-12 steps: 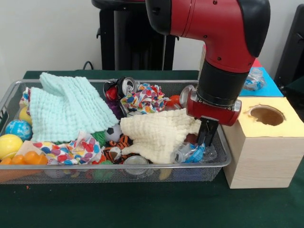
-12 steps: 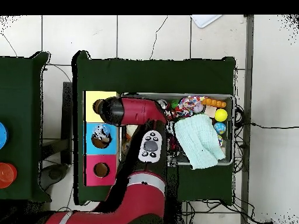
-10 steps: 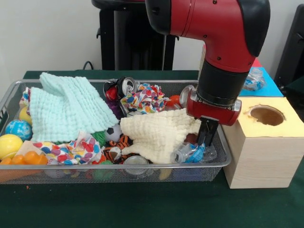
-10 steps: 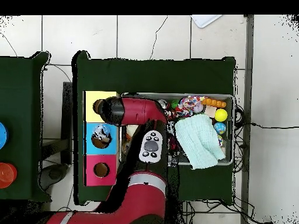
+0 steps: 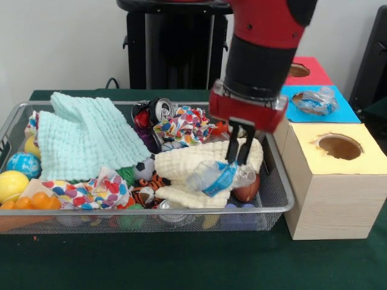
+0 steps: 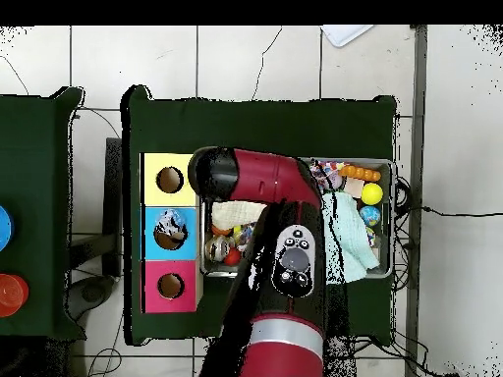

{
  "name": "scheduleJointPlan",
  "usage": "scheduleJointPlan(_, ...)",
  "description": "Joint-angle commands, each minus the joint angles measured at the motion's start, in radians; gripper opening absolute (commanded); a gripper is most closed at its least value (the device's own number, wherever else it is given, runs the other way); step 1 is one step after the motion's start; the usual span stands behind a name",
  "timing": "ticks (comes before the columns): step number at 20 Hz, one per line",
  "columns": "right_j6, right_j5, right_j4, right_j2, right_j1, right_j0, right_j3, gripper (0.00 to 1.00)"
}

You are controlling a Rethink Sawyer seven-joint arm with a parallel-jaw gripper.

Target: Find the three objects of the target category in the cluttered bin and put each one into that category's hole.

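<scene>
Here the gripper (image 5: 239, 151) pinches a crushed plastic bottle (image 5: 219, 176), which hangs tilted just below its tips, right of centre in the front view, above the cream cloth (image 5: 192, 164) in the wire bin (image 5: 284, 192). The red arm (image 5: 261, 48) drops in from the top. Another bottle (image 5: 313, 101) lies on the blue box at upper right. From overhead, the arm (image 6: 257, 182) covers the gripper, while three holes (image 6: 169, 180) line the frame's left.

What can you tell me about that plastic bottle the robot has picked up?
The plastic bottle is clear, crumpled and carries a blue label. It hangs tilted, one end lower toward the bin's middle, pinched near its upper end by the gripper. It sits just above the cream cloth in the wire bin; whether it touches the cloth is unclear.
</scene>
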Motion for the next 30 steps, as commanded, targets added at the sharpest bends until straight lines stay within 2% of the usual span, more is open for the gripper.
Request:
scheduleJointPlan(1, -0.139, 0.274, -0.035, 0.079, -0.174, -0.075, 0.042, 0.00)
scheduleJointPlan(6, -0.130, 0.402, -0.019, 0.117, -0.207, -0.096, 0.019, 0.00)
scheduleJointPlan(10, -0.021, 0.464, 0.013, 0.126, -0.237, -0.041, 0.048, 0.00)
scheduleJointPlan(17, 0.116, 0.490, 0.051, 0.120, -0.247, 0.062, 0.079, 0.00)
scheduleJointPlan(24, 0.153, 0.424, 0.083, 0.097, -0.254, 0.136, 0.135, 0.00)
scheduleJointPlan(30, 0.112, 0.241, 0.071, 0.100, -0.205, 0.139, 0.235, 0.00)
